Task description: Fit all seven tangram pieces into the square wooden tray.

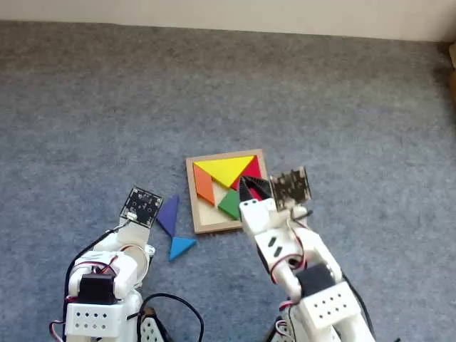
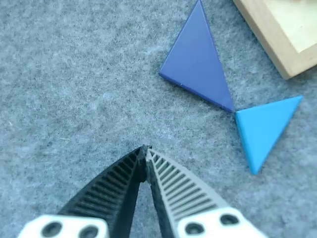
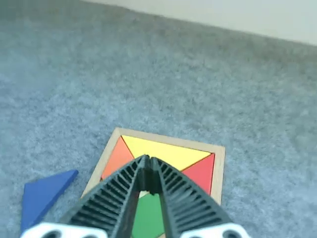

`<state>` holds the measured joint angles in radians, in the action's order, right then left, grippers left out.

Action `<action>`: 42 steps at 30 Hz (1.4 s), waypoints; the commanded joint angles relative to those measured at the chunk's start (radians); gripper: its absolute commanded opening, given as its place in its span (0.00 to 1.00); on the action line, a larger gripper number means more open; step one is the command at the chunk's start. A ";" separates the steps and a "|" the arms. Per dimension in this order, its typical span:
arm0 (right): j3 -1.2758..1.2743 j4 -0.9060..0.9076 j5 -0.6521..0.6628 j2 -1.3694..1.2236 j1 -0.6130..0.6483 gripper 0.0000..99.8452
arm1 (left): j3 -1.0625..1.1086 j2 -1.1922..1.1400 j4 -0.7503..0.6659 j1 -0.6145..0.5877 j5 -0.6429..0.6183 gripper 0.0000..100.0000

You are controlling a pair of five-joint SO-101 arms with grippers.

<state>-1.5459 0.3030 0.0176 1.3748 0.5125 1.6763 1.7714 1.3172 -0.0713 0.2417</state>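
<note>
The square wooden tray [image 1: 192,201] holds a yellow triangle [image 1: 226,171], an orange piece [image 1: 204,189], a green piece [image 1: 229,204] and a red piece [image 1: 254,169]. My right gripper [image 1: 249,188] hangs over the tray's right part, shut, with nothing seen between its fingers; its tips [image 3: 147,161] sit above the yellow triangle [image 3: 166,151]. A dark blue triangle [image 2: 198,62] and a light blue triangle [image 2: 262,129] lie on the carpet left of the tray, corner to corner. My left gripper [image 2: 145,151] is shut and empty, a short way from both.
Grey carpet covers the whole floor, with wide open room behind and beside the tray. A pale wall runs along the far edge. The tray's corner [image 2: 277,44] lies close to the dark blue triangle [image 1: 168,214].
</note>
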 commanded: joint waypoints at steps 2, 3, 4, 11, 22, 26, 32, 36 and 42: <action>-0.082 -0.019 0.008 0.254 -0.018 0.01 | 0.019 0.050 0.005 -0.008 0.012 0.01; -0.110 -0.019 0.006 0.309 -0.022 0.01 | 0.019 0.050 0.005 -0.008 0.012 0.01; -0.136 -0.019 0.008 0.363 -0.024 0.01 | 0.019 0.050 0.005 -0.008 0.012 0.01; -0.219 -0.021 0.005 0.440 -0.119 0.01 | 0.019 0.050 0.005 -0.008 0.012 0.01; -0.205 -0.113 0.008 0.464 -0.308 0.01 | 0.019 0.050 0.005 -0.008 0.012 0.01; -0.228 -0.091 0.006 0.461 -0.374 0.01 | 0.019 0.050 0.005 -0.008 0.012 0.01; -0.248 0.142 0.005 0.461 -0.463 0.01 | 0.019 0.050 0.005 -0.008 0.012 0.01; -0.248 0.389 0.005 0.461 -0.467 0.01 | 0.019 0.050 0.005 -0.008 0.012 0.01; -0.248 0.639 0.005 0.461 -0.467 0.01 | 0.019 0.050 0.005 -0.008 0.012 0.01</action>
<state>-1.6763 0.8416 0.0192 1.8151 0.0568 1.6763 1.7714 1.3172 -0.0713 0.2417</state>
